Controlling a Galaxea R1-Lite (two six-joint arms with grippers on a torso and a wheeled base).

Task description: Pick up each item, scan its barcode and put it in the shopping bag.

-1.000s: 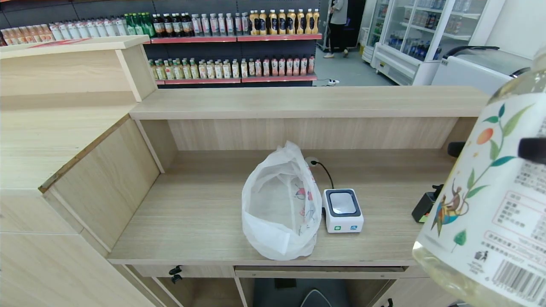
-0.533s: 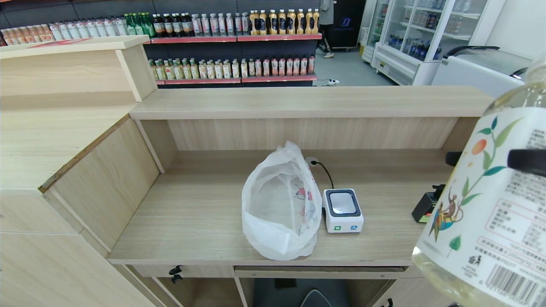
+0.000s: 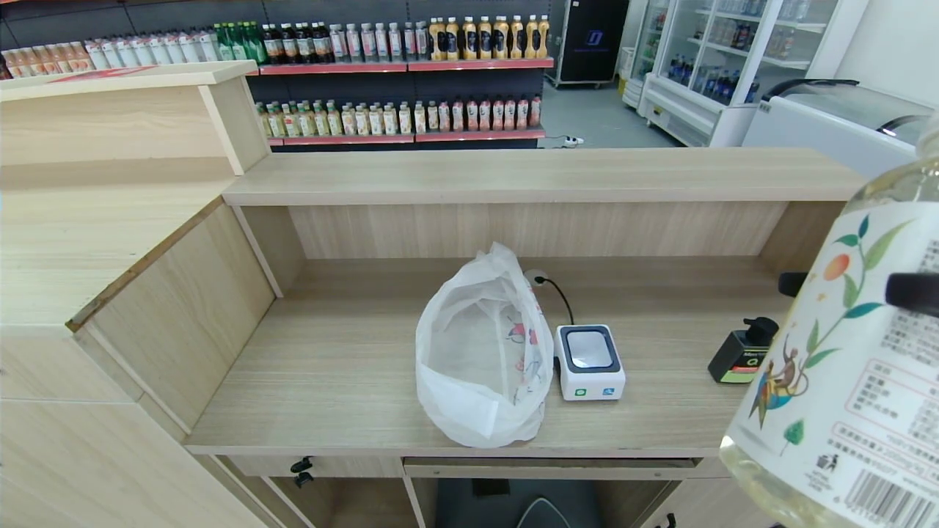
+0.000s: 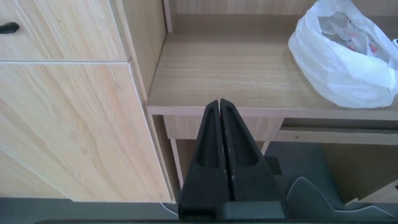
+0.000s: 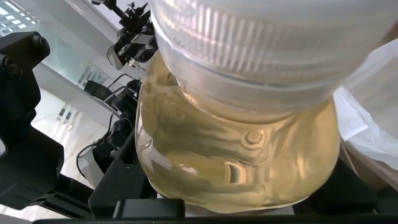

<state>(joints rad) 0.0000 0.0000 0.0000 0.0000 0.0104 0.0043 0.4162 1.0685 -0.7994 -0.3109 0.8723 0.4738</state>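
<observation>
Between the right gripper's (image 3: 851, 287) jaws is the bottle (image 3: 843, 367), clamped across its label and held high and tilted, neck up. It is full of pale liquid, and its ribbed cap looms in the right wrist view (image 5: 242, 143). Its barcode (image 3: 880, 499) lies below the jaws near the base and faces up toward the head camera.

Well below those jaws and off to their left, the scanner (image 3: 589, 361) sits on the counter (image 3: 330, 367), window up. The bag (image 3: 480, 352) is just left of it, the two touching or nearly so. A small black item (image 3: 737, 356) stands almost under the jaws.

The left gripper (image 4: 219, 109) is clenched on nothing. It hangs low off the counter's front edge, with the bag (image 4: 345, 56) ahead of its jaws and to their right.

Likely trouble:
- **No scan:** the barcode looks away from the window, so it probably will not read unless the bottle is rolled over.
- **Slip:** a full, smooth bottle gripped at mid-body may twist or slide in the jaws during that roll.
- **Knocks:** a careless descent could hit the black item or shove the scanner.
- **Bag:** it is limp and nothing holds its mouth open, so the base could catch the rim, fold it shut or drag the bag along.
</observation>
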